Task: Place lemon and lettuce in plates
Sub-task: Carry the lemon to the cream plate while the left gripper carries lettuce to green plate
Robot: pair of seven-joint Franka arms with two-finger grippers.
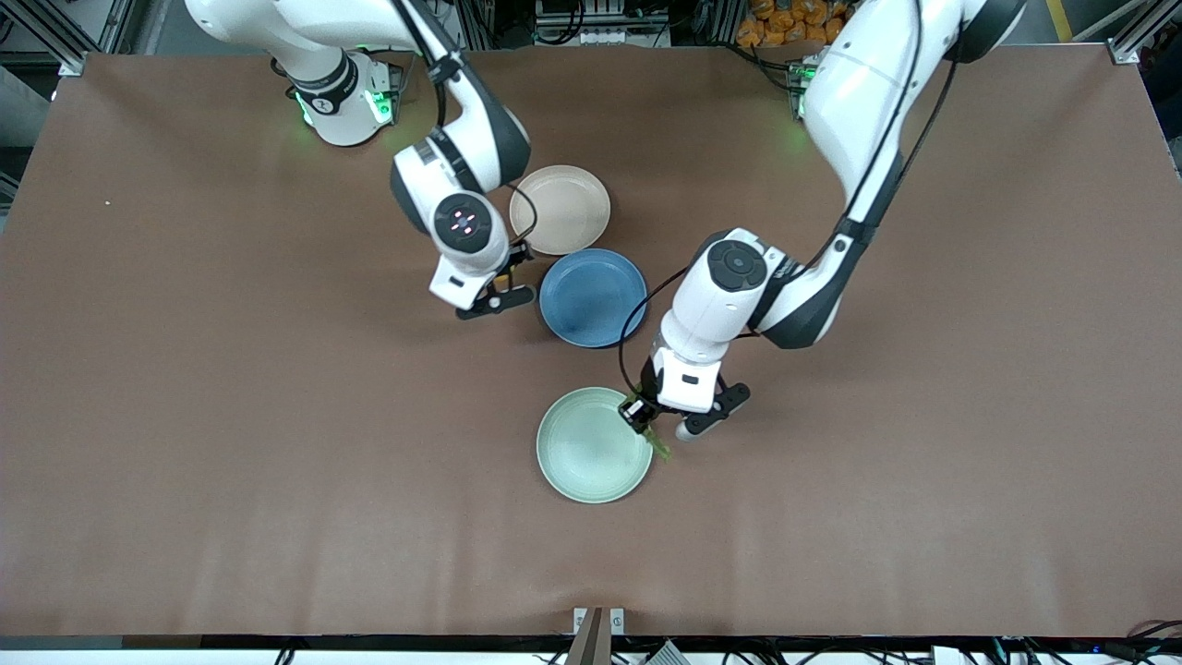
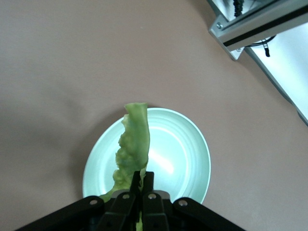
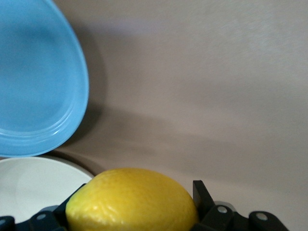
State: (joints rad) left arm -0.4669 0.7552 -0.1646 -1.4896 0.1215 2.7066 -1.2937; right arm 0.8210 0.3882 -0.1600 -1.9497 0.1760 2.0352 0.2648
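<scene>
My right gripper is shut on the yellow lemon and holds it above the table, beside the beige-pink plate and the blue plate. The right wrist view shows that beige plate's rim just past the lemon. My left gripper is shut on the green lettuce by its stem. The leaf hangs over the rim of the pale mint plate at the left arm's side. The mint plate holds nothing else. A bit of leaf shows below the fingers.
The blue plate lies between the beige and mint plates, and the three run in a line across the table's middle. A metal frame rail stands at the table's edge in the left wrist view. Brown tabletop spreads at both ends.
</scene>
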